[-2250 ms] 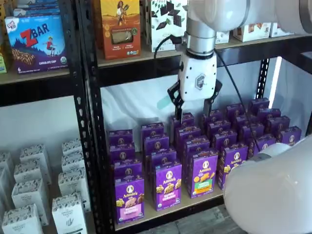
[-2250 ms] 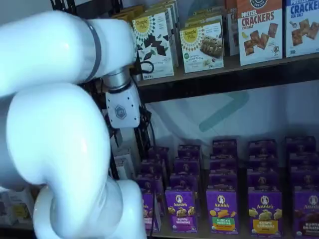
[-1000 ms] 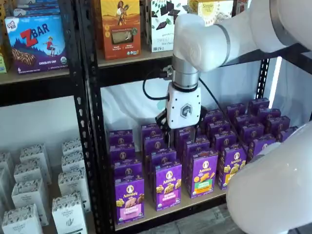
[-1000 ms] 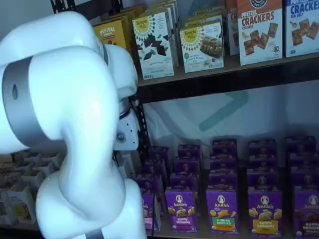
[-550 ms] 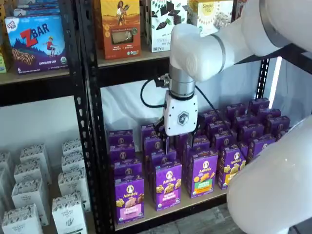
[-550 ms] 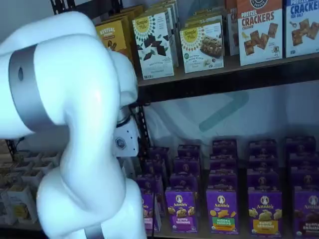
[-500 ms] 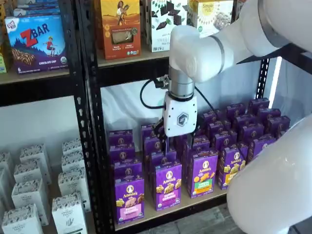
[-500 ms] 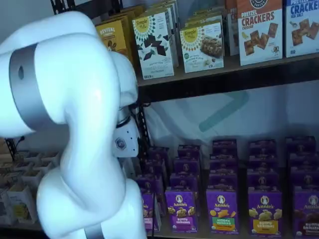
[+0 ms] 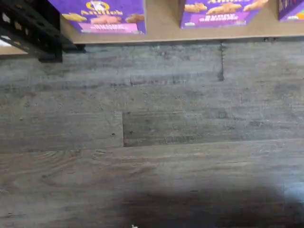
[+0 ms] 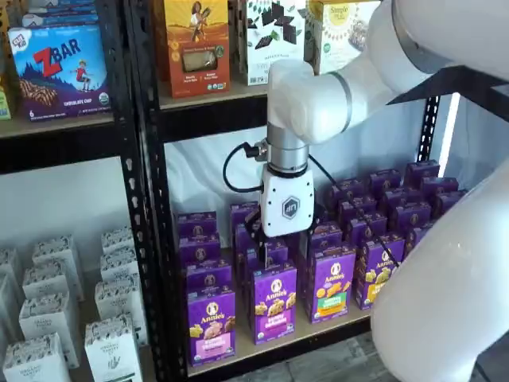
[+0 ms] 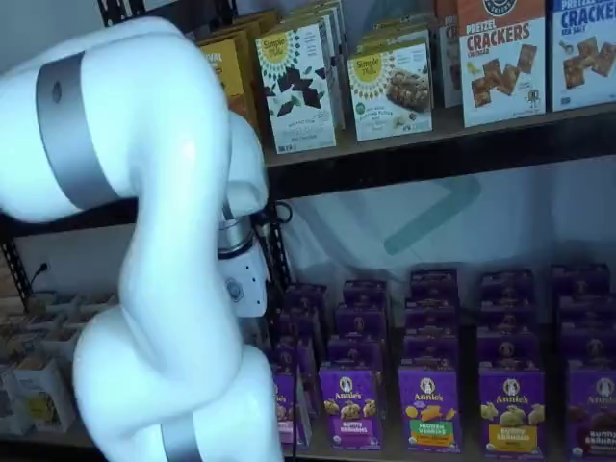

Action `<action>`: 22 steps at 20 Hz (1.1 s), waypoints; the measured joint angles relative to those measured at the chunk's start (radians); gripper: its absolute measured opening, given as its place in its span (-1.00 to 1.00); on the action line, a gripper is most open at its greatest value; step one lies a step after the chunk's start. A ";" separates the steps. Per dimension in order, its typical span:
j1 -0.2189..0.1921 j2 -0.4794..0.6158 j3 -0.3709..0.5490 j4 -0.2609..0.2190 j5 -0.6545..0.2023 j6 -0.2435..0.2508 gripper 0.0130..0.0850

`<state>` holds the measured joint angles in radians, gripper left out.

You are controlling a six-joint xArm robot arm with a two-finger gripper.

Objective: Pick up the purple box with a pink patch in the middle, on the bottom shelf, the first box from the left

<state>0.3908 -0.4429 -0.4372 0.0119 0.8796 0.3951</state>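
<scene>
The big white robot arm (image 10: 413, 48) reaches in from the right and bends down to the claw. Under the claw is the grey floor in front of the light tan wooden bottom shelf (image 10: 318, 328) in its black metal frame, full of rows of purple boxes. The purple cardboard box with the pink band (image 10: 211, 325) stands at the front edge of that shelf, at the head of the row at the far left. It is below the claw, to its left and farther back, well apart from it. The box stands upright, its long side going up and down, its picture side facing out of the shelf. The wrist view shows its pink band (image 9: 102, 27) at the shelf edge. The white claw with two black fingers (image 10: 280, 243) hangs open, over the floor in front of the shelf, holding nothing.
</scene>
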 joint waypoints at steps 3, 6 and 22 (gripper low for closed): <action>0.002 0.020 0.010 -0.012 -0.051 0.010 1.00; 0.005 0.043 0.007 -0.025 -0.079 0.022 1.00; -0.007 0.096 -0.009 -0.055 -0.146 0.031 1.00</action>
<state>0.3836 -0.3470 -0.4467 -0.0434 0.7331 0.4265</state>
